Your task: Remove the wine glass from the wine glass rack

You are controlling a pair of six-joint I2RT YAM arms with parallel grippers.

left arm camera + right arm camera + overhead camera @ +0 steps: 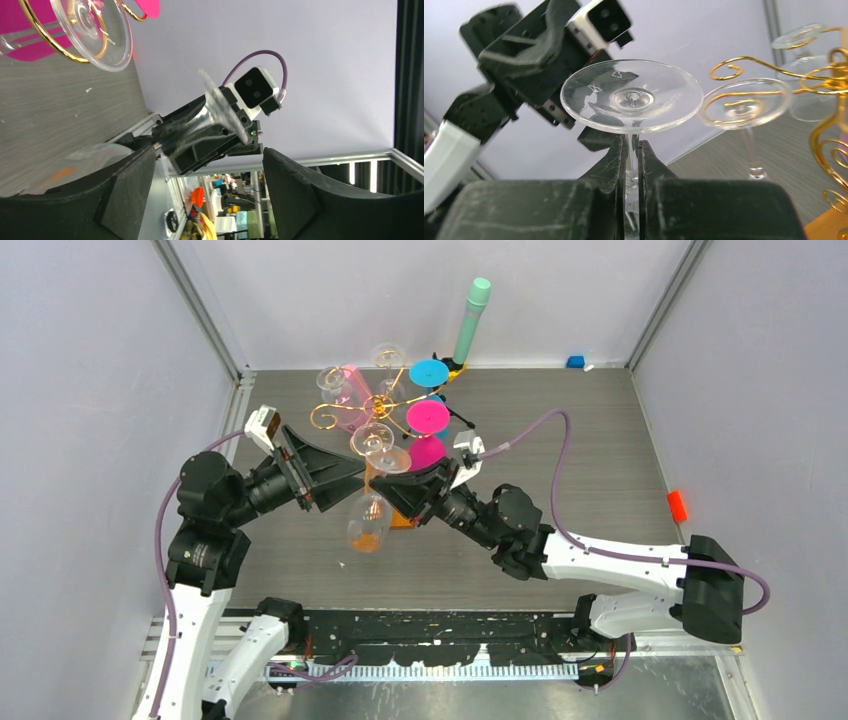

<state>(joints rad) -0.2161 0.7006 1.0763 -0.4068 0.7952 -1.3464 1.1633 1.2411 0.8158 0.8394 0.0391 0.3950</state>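
All views: I can read no text, label, brand, number or sign. Right wrist view: two small pale marks sit on the round foot of the clear stemmed wine glass (631,95), and I cannot make them out as characters. Left wrist view: the background clutter beyond the frame is too blurred for me to read anything.
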